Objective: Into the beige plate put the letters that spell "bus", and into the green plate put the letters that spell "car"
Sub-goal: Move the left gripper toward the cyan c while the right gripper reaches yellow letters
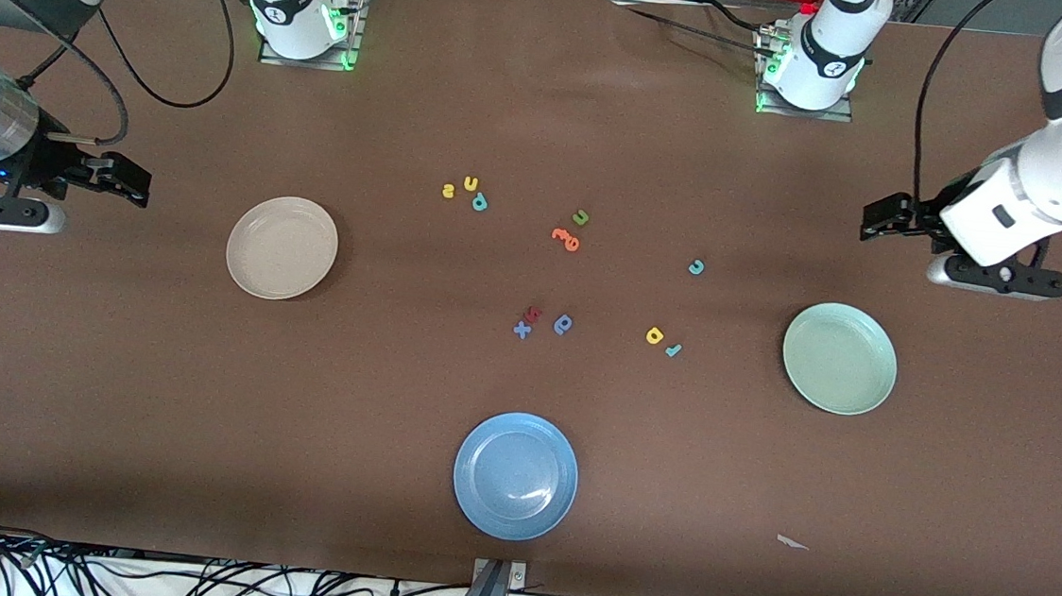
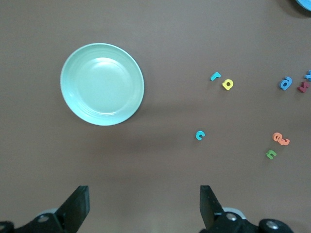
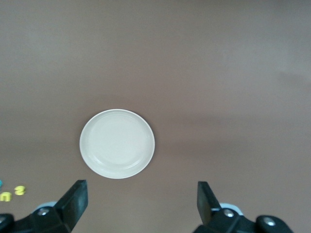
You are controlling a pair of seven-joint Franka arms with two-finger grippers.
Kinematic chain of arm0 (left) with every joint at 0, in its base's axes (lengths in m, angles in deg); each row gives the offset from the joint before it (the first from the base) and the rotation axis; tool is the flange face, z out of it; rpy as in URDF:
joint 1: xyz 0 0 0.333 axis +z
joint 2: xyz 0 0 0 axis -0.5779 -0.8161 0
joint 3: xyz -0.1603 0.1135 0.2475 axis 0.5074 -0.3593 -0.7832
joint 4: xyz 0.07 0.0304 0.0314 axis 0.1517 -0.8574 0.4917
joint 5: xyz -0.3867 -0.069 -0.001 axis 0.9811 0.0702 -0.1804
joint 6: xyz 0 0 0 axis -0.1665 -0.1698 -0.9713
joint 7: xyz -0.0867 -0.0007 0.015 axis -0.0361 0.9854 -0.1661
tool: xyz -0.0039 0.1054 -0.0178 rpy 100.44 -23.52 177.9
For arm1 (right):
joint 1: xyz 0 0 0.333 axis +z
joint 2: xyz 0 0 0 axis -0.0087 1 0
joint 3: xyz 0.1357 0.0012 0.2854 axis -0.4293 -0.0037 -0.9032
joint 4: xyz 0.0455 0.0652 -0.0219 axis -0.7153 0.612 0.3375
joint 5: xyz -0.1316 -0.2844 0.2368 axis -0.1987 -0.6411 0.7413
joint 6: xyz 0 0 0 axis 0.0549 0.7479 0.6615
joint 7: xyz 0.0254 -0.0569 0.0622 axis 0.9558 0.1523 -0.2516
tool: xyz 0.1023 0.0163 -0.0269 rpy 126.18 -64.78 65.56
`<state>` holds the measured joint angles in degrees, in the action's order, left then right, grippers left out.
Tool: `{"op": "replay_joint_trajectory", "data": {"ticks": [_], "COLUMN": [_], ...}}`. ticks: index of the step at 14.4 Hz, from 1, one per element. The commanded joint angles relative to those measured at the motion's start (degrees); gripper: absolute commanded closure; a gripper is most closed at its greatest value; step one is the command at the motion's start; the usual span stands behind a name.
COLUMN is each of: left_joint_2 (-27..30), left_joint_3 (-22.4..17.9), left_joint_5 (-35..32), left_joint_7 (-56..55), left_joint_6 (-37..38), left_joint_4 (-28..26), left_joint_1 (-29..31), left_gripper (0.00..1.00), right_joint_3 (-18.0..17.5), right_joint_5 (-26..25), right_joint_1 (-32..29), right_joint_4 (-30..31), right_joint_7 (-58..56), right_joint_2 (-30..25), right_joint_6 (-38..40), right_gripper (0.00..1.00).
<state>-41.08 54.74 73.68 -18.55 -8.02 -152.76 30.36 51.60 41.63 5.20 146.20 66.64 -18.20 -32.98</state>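
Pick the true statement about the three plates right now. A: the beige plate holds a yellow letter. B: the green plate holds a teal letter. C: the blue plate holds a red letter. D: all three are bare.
D: the beige plate, green plate and blue plate all show bare insides, with every foam letter lying on the table.

A plain brown table (image 1: 392,372) is seen. The plates are plain: one beige (image 1: 282,247), one pale green (image 1: 839,357), one blue (image 1: 515,475). The small letters are coloured yellow (image 1: 448,190), teal (image 1: 696,267), orange (image 1: 566,238), green (image 1: 581,217), red (image 1: 533,314) and blue (image 1: 563,324).

Robot lab: bolted arm bases (image 1: 305,10) (cables (image 1: 186,584) everywhere).
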Motion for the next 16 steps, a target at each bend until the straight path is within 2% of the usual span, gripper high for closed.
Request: {"op": "replay_joint_trajectory", "data": {"ticks": [1, 3, 5, 7, 9, 11, 13, 15, 16], "left_joint_2": [1.1, 1.1, 1.9, 2.1, 2.0, 1.2, -2.4, -5.5, -6.9], "left_joint_3": [4.9, 8.3, 11.0, 13.9, 15.6, 17.1, 17.7, 17.7, 17.7], "left_joint_5": [0.7, 0.5, 0.5, 0.3, 0.0, 0.0, -0.1, -0.2, -0.2], "left_joint_7": [-6.3, -10.0, -11.1, -11.7, -12.9, -14.0, -15.6, -15.8, -15.9], "left_joint_6": [-5.5, -10.6, -17.3, -24.9, -33.6, -40.3, -45.0, -49.0, -51.4], "left_joint_4": [-5.9, -10.3, -16.4, -23.1, -29.7, -34.2, -35.1, -35.6, -36.1], "left_joint_1": [0.1, 0.2, 0.3, 0.4, 0.3, 0.0, -0.1, -0.3, -0.9], "left_gripper": [0.00, 0.00, 0.00, 0.00, 0.00, 0.00, 0.00, 0.00, 0.00], "right_joint_3": [0.3, 1.4, 4.5, 8.2, 8.5, 8.1, 7.9, 1.4, -0.5], "right_joint_5": [-6.3, -0.6, 5.3, 14.1, 15.7, 15.8, 16.5, 16.0, 15.5], "right_joint_1": [6.0, 5.8, 5.8, 5.6, 5.8, 6.4, 8.1, 7.4, 7.2], "right_joint_4": [-2.3, -2.9, -3.5, -3.5, -2.9, -2.6, -1.5, 5.5, 8.7], "right_joint_7": [0.2, 0.0, -0.1, -0.4, -0.4, -0.4, -1.0, 0.4, 4.2], "right_joint_2": [1.2, 0.8, 0.8, 1.1, 1.6, 2.5, 4.0, 2.2, 1.9], "right_joint_6": [1.0, 3.0, 5.0, 7.7, 10.6, 9.9, 9.2, -3.1, -7.5], "right_gripper": [0.00, 0.00, 0.00, 0.00, 0.00, 0.00, 0.00, 0.00, 0.00]}}
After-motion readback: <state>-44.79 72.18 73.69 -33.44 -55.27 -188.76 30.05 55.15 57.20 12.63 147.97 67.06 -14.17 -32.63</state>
